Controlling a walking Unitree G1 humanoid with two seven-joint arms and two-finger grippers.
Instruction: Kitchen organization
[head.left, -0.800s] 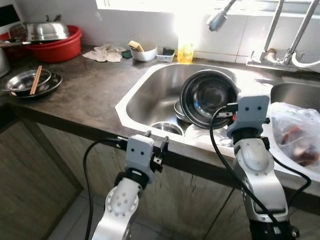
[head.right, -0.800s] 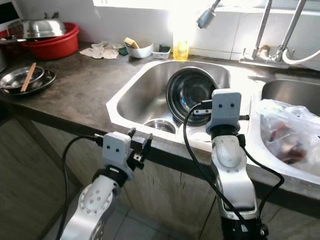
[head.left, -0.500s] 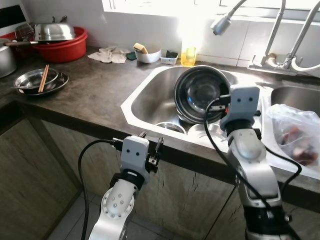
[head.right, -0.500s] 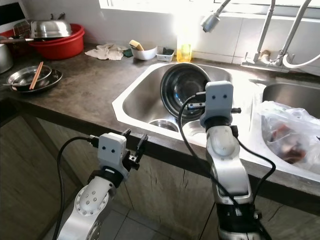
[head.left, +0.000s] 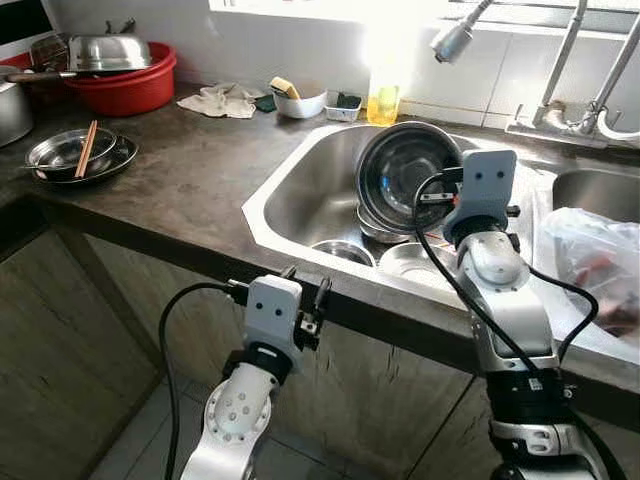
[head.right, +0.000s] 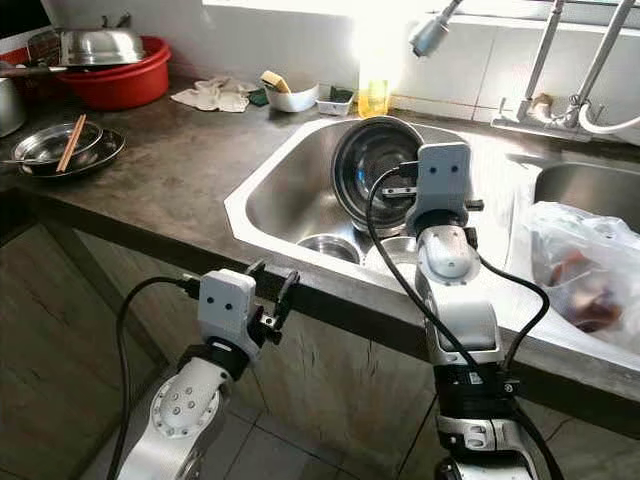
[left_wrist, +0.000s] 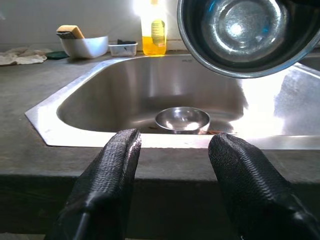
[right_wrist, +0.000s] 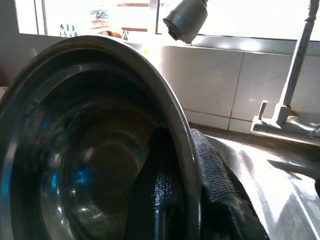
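Gripping the rim of a large steel bowl (head.left: 408, 185), right gripper (right_wrist: 192, 165) over the steel sink (head.left: 305, 190), one finger inside the bowl wall and one outside, bowl tipped on edge with its mouth toward the robot. Fingertips hidden behind the wrist block in the head views; clamp readable through the wrist camera alone, where the bowl's lower rim ran out of frame. Below the raised bowl, in the sink basin, more steel bowls: a small one (head.left: 343, 252) near the front wall, another (head.left: 412, 263) just beside it, partly covered by the right arm, and a stack (head.left: 375, 225) mostly hidden behind the held bowl, number impossible to tell. Spray faucet head (head.left: 452, 41) above the sink's far side. Left gripper (left_wrist: 172, 150) low, in front of the sink's front edge slightly above the counter top's level, fingers spread apart with nothing between them. Behind the sink at the wall, a bottle of yellow liquid (head.left: 383, 100), washed out by window glare, a white bowl with a sponge (head.left: 298, 100) and a small dish (head.left: 343, 104). Well left of the sink, a crumpled cloth (head.left: 228, 100), steel plates with chopsticks (head.left: 75, 157), and a red basin (head.left: 125, 88) under a steel lid. In the sink's right basin, a plastic bag (head.left: 598, 270), cut off by the frame, contents unclear.
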